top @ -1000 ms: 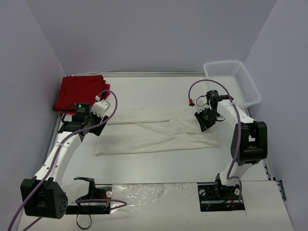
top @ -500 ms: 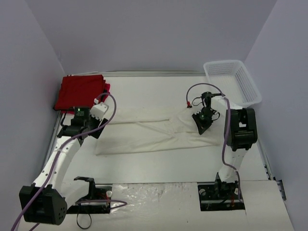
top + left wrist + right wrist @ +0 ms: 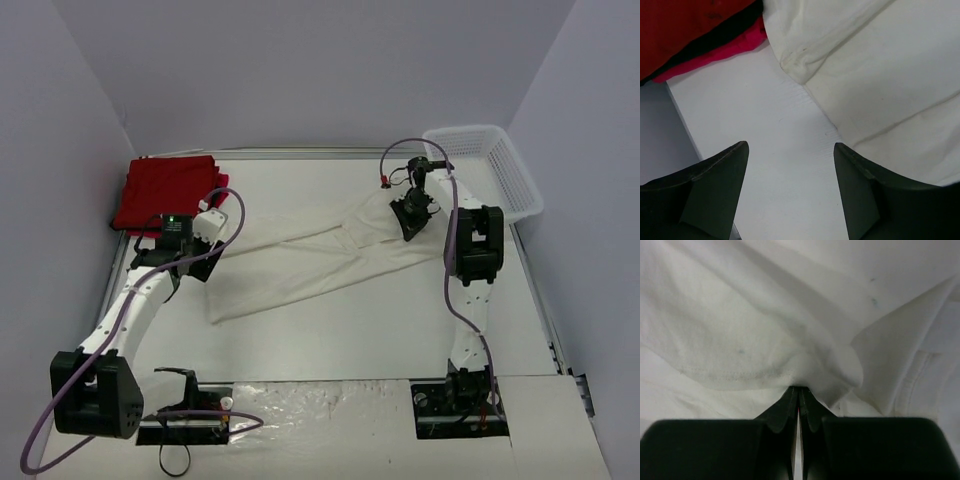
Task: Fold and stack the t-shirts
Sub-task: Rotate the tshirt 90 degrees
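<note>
The cream-white t-shirt [image 3: 320, 255] lies as a long folded strip, slanting from near left to far right across the table. My right gripper [image 3: 408, 218] is shut on its far right end. In the right wrist view the jaws [image 3: 799, 389] pinch a bunched fold of the cream cloth [image 3: 765, 330]. My left gripper [image 3: 205, 258] hovers by the shirt's left end, open and empty [image 3: 790, 146] over bare table. The cream hem [image 3: 880, 75] lies just right of it. The red t-shirts [image 3: 165, 190] sit stacked at the far left, also seen in the left wrist view [image 3: 685, 25].
A white mesh basket [image 3: 485, 170] stands at the far right corner, close behind the right gripper. Walls close in the table on the left, the back and the right. A black bracket [image 3: 180, 385] sits by the left arm's base.
My right gripper has pulled the shirt's right end toward the back and slightly left, so the strip now lies diagonally. The left gripper has shifted slightly and stays open.
</note>
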You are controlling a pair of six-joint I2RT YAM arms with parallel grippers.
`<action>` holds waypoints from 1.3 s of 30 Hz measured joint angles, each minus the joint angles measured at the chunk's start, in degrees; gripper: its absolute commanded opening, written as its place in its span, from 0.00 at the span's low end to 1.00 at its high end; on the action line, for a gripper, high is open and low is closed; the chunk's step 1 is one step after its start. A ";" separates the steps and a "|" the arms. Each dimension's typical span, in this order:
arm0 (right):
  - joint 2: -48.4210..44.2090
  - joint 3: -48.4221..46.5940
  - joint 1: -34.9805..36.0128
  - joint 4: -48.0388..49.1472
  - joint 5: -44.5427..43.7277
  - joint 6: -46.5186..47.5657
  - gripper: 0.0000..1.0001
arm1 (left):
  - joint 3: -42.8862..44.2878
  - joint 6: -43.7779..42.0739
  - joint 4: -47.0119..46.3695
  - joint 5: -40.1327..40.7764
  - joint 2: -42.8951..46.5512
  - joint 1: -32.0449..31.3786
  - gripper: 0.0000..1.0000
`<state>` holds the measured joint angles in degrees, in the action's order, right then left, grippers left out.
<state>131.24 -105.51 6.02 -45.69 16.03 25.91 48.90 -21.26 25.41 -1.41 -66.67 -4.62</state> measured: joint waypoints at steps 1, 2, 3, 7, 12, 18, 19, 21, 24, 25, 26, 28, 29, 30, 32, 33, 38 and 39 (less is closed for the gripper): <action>1.70 -3.19 0.24 0.42 -0.35 0.09 0.00 | 0.44 -0.15 -0.24 0.02 -1.14 0.00 0.68; 3.69 -6.86 0.48 0.87 -0.68 0.04 0.00 | 1.01 -0.22 -0.46 0.20 -2.21 0.02 0.68; 5.84 -10.80 0.81 1.88 -0.96 0.04 0.00 | 1.60 -0.39 -0.72 0.44 -3.26 0.07 0.68; 15.23 -26.91 2.01 6.73 -2.23 0.00 0.00 | 5.25 -0.63 -1.88 2.14 -8.31 0.33 0.67; 23.45 -39.74 3.74 13.57 -4.09 0.55 0.00 | 8.11 -0.59 -3.23 3.19 -13.14 0.52 0.66; 24.20 -38.69 6.05 23.08 -6.23 1.42 0.00 | 9.07 -0.57 -3.30 3.19 -16.02 0.52 0.64; 24.24 -38.69 6.40 24.44 -6.80 1.62 0.00 | 9.31 -0.57 -3.30 3.15 -16.55 0.52 0.63; 24.26 -38.69 7.10 26.75 -8.59 2.05 0.00 | 9.44 -0.55 -3.28 3.15 -16.85 0.52 0.63; 24.04 -37.83 7.67 30.62 -11.96 2.27 0.00 | 9.60 -0.55 -3.13 2.93 -16.74 0.52 0.63; 23.43 -36.39 7.87 31.93 -13.05 2.21 0.00 | 9.60 -0.52 -3.10 2.84 -16.59 0.52 0.64; 22.71 -34.86 7.91 32.46 -13.79 2.16 0.00 | 9.60 -0.50 -2.97 2.71 -16.31 0.52 0.64; 20.41 -30.86 7.87 32.94 -15.76 1.95 0.00 | 9.57 -0.46 -2.93 2.36 -15.30 0.52 0.64; 18.75 -28.46 7.76 33.14 -16.79 1.70 0.00 | 9.51 -0.42 -2.97 2.27 -14.53 0.52 0.64; 16.90 -26.18 7.61 33.09 -17.70 1.49 0.00 | 9.40 -0.37 -3.02 1.97 -13.57 0.52 0.64; 11.58 -20.06 7.41 33.64 -19.12 0.90 0.00 | 9.18 -0.33 -3.08 1.16 -11.56 0.52 0.64; 8.22 -16.92 7.41 33.44 -19.30 0.66 0.00 | 8.79 -0.31 -3.43 0.72 -10.36 0.52 0.65; -10.43 -4.79 7.21 29.44 -17.03 -1.01 0.00 | 4.66 -0.59 -5.22 -2.16 -4.85 0.52 0.66; -14.19 -3.23 7.43 28.24 -15.80 -1.42 0.00 | 4.02 -0.74 -5.35 -2.69 -4.50 0.52 0.62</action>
<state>117.05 -108.75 13.45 -17.45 0.23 24.49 52.93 -22.00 20.05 -4.10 -71.18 -4.10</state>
